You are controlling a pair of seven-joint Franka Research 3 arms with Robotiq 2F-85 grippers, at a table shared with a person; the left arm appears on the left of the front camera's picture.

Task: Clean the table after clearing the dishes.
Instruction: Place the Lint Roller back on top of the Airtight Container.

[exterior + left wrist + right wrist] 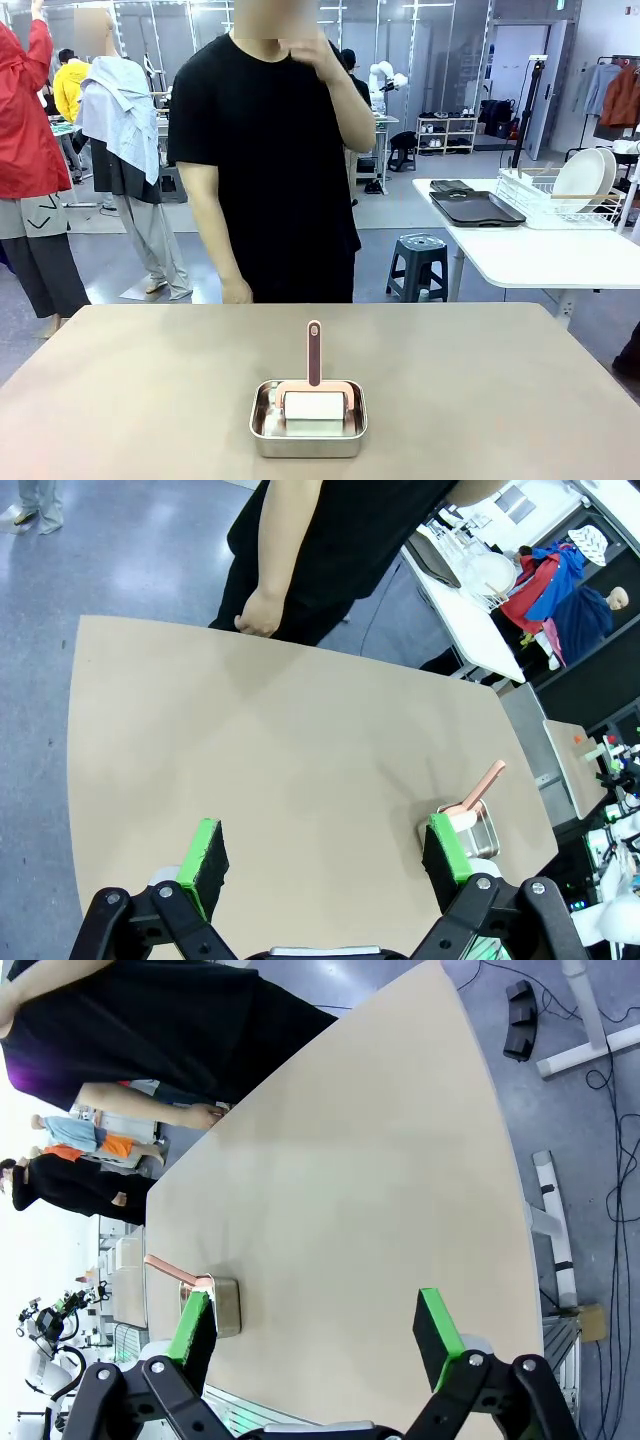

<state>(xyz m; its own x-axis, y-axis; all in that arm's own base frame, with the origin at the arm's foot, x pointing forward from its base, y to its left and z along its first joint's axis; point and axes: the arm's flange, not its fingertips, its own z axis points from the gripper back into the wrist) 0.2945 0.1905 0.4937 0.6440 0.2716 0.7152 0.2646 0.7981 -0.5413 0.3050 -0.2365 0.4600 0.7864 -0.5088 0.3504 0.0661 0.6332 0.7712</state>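
Taupe and matte, the table carries no dishes now: the two white plates stand in a white wire rack and the dark brown trays lie beside it, all on the smaller white table well off to the far right of the steel pan. That pan sits near the robot's edge of the tabletop, about midway across, and holds the white roller, whose pink handle rises out of it toward the person standing at the far side. Clearing looks finished, so the step in hand is probably taking up the roller to clean the surface. To do that well, a gripper should come down over the handle's free length above the pan, close squarely across it, and lift straight up so the roller head clears the pan wall without dragging the pan along; then roll in overlapping passes outward from the pan. Both grippers are released, jaws spread wide with nothing between them. In its wrist view the left gripper hangs above bare tabletop, the pan and roller just beyond one green pad, off to one side of the gap. The right gripper likewise hovers over bare table, the pan lying just past one pad, handle pointing away from the gap.
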